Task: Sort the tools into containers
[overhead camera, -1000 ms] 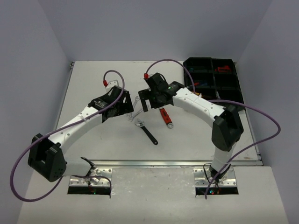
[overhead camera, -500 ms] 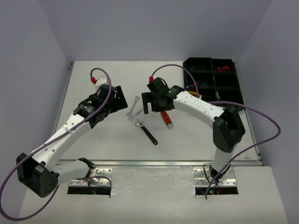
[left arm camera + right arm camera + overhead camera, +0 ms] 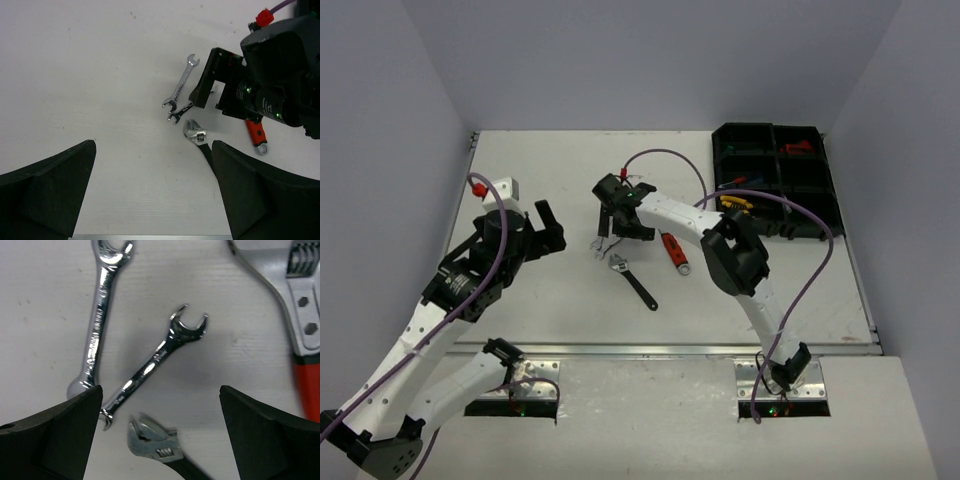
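At ten o'clock we see the left gripper point(image 3: 548, 228) spread wide and empty, with free table point(image 3: 560, 300) all round. At twelve the right gripper point(image 3: 160, 390), equally wide, hovers over the short wrench point(image 3: 155, 362) and long wrench point(image 3: 100, 315), its view cutting off the black-handled adjustable wrench point(image 3: 152, 442) and red-handled adjustable wrench point(image 3: 300, 315). At two, against the far right edge, the tray point(image 3: 772, 160) holds contents too small to name.

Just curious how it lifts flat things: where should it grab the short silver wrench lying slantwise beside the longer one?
Likely mid-shaft, from straight above. The short wrench lies flat and slanted, so the right gripper should turn to straddle its shaft crosswise. Nothing crowds it there; its lower end sits close to the longer wrench.
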